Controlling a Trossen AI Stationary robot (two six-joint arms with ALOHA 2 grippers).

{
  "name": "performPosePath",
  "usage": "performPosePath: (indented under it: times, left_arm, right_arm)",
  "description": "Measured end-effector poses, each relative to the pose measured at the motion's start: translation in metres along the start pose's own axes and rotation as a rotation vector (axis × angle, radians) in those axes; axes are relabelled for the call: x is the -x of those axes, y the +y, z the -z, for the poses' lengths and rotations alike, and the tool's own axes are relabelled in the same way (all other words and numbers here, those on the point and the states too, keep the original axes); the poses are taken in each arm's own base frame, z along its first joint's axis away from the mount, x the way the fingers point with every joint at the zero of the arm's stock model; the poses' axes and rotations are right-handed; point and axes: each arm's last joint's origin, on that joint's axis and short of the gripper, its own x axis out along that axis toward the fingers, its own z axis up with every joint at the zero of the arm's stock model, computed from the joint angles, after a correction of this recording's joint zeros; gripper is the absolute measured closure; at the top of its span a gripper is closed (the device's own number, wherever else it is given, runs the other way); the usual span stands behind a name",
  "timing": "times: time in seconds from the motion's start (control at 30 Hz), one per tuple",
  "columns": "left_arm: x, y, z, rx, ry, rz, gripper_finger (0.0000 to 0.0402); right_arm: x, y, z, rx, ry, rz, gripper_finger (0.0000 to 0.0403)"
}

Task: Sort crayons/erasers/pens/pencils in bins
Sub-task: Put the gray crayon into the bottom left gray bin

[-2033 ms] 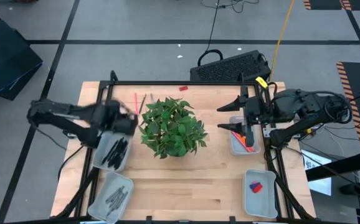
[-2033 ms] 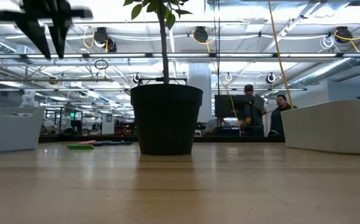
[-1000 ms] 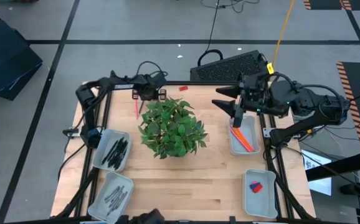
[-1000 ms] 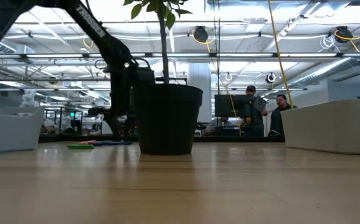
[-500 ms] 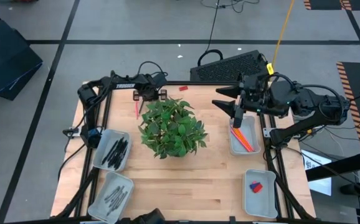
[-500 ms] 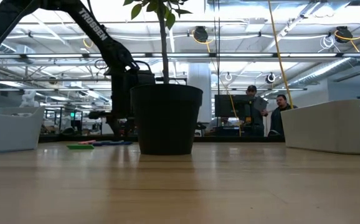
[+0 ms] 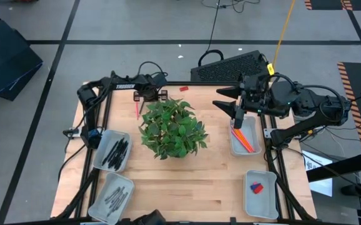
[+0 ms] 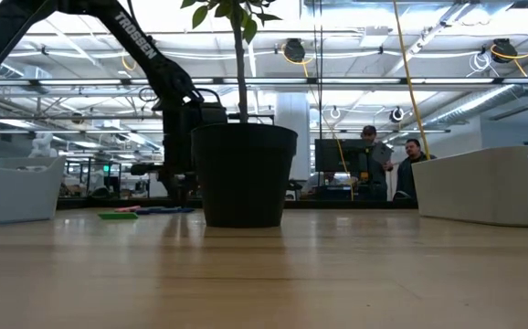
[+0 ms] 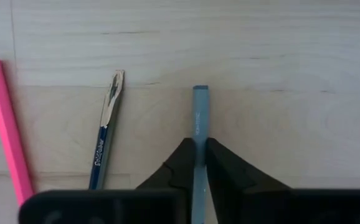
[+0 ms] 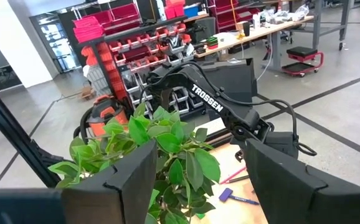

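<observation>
My left gripper (image 9: 199,142) is down at the table's far left edge (image 7: 144,97), shut on a blue-grey stick (image 9: 200,109) that lies flat on the wood. Beside it lie a blue stick with a silvery tip (image 9: 105,149) and a pink stick (image 9: 4,124). My right gripper (image 7: 235,109) hangs open above the bin (image 7: 253,128) that holds orange and red pencils (image 7: 244,140). Black pens lie in the left bin (image 7: 100,150). The erasers (image 7: 256,186) lie in the near right bin. My left gripper pinches the blue-grey stick's two long sides (image 9: 199,129) between its two fingers, some way back from its free end (image 9: 200,91). The fingers come from above, pointing down, and stand across the stick. The stick lies flat on the table.
A potted plant (image 7: 173,128) stands mid-table between the arms; its dark pot (image 8: 244,174) hides part of the left arm in the low view. A green eraser (image 8: 118,216) lies on the table. A fourth bin (image 7: 110,197) with dark sticks sits near left. People stand beyond the table.
My left gripper has gone from above the pen bin toward the table's far edge and come down among the loose sticks; it is still moving a little. My right gripper has shifted a little toward the far edge above the pencil bin.
</observation>
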Motion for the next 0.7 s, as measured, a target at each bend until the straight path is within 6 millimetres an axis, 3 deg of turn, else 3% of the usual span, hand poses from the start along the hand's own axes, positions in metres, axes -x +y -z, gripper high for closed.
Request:
performPosePath:
  times: [0.17, 0.4, 0.57, 0.7]
  left_arm:
    - [0.020, 0.002, 0.001, -0.006, -0.014, 0.040, 0.0384]
    - [0.077, 0.005, 0.008, -0.056, -0.089, 0.165, 0.0372]
    - [0.126, 0.019, 0.033, -0.157, -0.085, 0.188, 0.0377]
    - [0.165, 0.038, 0.070, -0.261, -0.037, 0.179, 0.0380]
  right_arm:
    - [0.000, 0.001, 0.002, 0.031, 0.029, -0.049, 0.0170]
    - [0.002, 0.000, 0.007, 0.058, 0.090, -0.058, 0.0170]
    - [0.004, 0.000, 0.010, 0.064, 0.143, -0.127, 0.0170]
    - [0.007, 0.002, 0.010, 0.064, 0.167, -0.199, 0.0170]
